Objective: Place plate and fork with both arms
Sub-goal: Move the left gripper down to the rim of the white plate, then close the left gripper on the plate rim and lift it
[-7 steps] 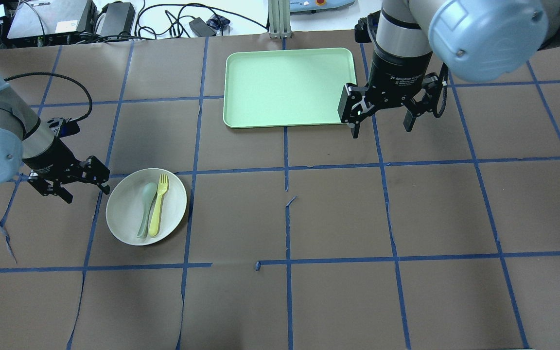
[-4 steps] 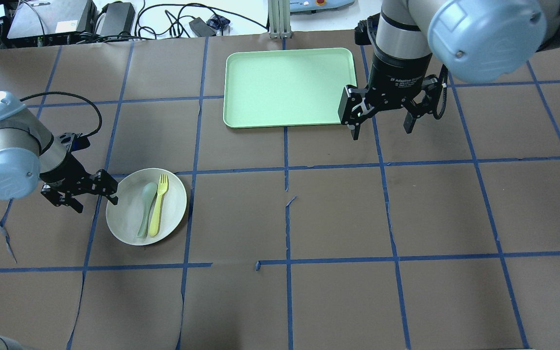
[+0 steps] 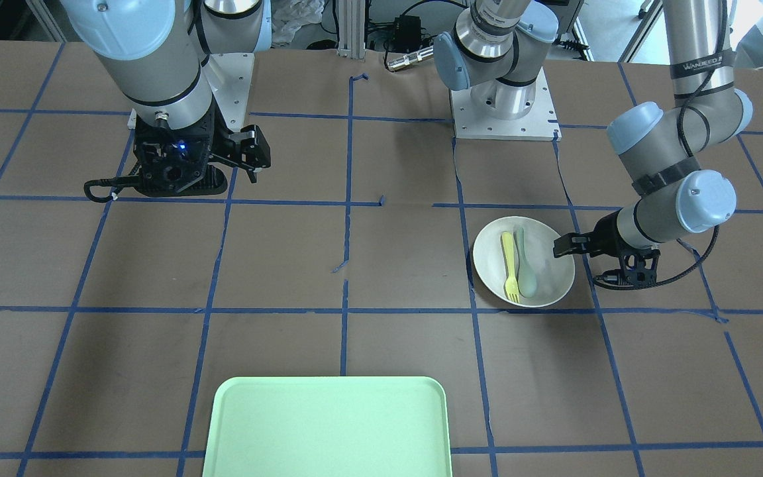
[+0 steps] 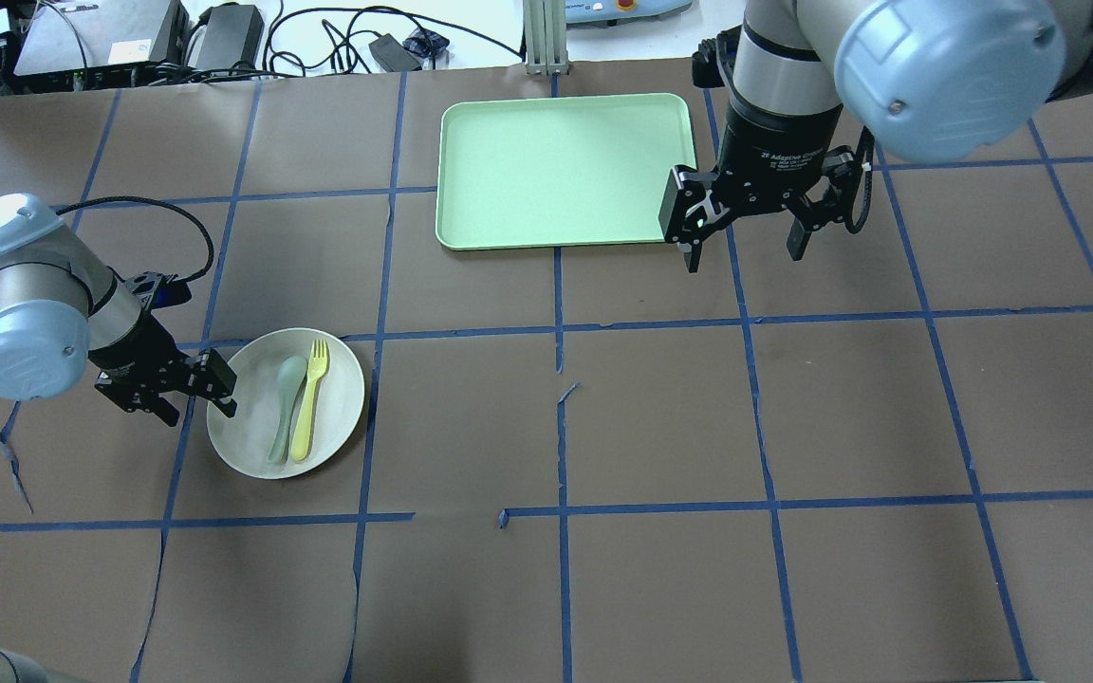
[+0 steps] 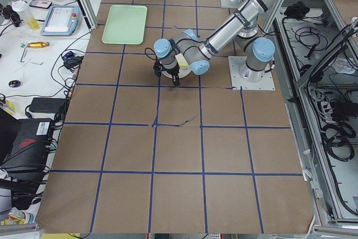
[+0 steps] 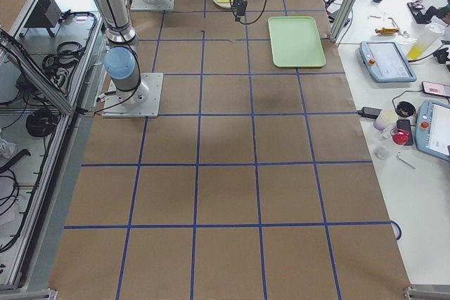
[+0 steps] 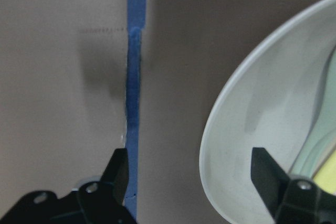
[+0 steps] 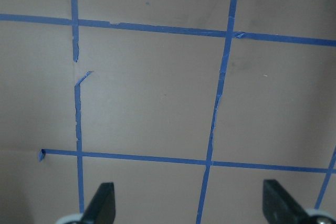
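The off-white plate lies on the table at the left and also shows in the front view. The yellow fork lies in it beside a pale grey-green spoon. My left gripper is open and low at the plate's left edge. In the left wrist view, one finger is over the plate and the other finger is over the table outside the rim. My right gripper is open and empty, above the table beside the tray's right front corner.
The light-green tray lies at the back centre, with nothing on it. Cables and boxes sit beyond the table's far edge. The right wrist view shows only brown table with blue tape lines below the open gripper.
My left gripper has moved right and down to the plate, and its jaws now straddle the rim. The right arm has barely moved.
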{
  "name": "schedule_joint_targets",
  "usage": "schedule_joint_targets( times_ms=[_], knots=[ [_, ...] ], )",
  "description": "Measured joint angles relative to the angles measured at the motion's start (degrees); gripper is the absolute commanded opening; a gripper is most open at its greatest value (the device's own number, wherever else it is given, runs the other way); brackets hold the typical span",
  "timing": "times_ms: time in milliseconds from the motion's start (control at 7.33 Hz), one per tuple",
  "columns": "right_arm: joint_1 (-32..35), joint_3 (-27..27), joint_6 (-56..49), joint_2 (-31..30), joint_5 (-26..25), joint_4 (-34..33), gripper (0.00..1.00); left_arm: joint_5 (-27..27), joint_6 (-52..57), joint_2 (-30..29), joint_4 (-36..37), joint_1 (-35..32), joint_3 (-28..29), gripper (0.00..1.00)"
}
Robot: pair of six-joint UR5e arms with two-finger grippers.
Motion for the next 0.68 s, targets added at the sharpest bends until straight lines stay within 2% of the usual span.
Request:
schedule_joint_targets(
  times_ms=[136,273,409,545,682],
  knots=[
    [0.0,0.0,0.1,0.0,0.0,0.0,1.00,-0.7,0.1,-0.2,0.0,-0.1,0.0,0.52],
    [0.0,0.0,0.1,0.1,0.0,0.0,1.00,-1.8,0.2,-0.3,0.0,-0.1,-0.1,0.37],
    [0.0,0.0,0.1,0.1,-0.1,-0.1,1.00,-2.4,0.3,-0.6,0.0,-0.2,-0.1,0.09],
    [0.0,0.0,0.1,0.1,-0.1,-0.1,1.00,-2.7,0.4,-0.9,0.0,-0.3,0.0,0.00],
    [0.0,0.0,0.1,0.1,-0.1,-0.1,1.00,-2.8,0.5,-1.0,0.0,-0.3,0.0,0.00]
  ],
)
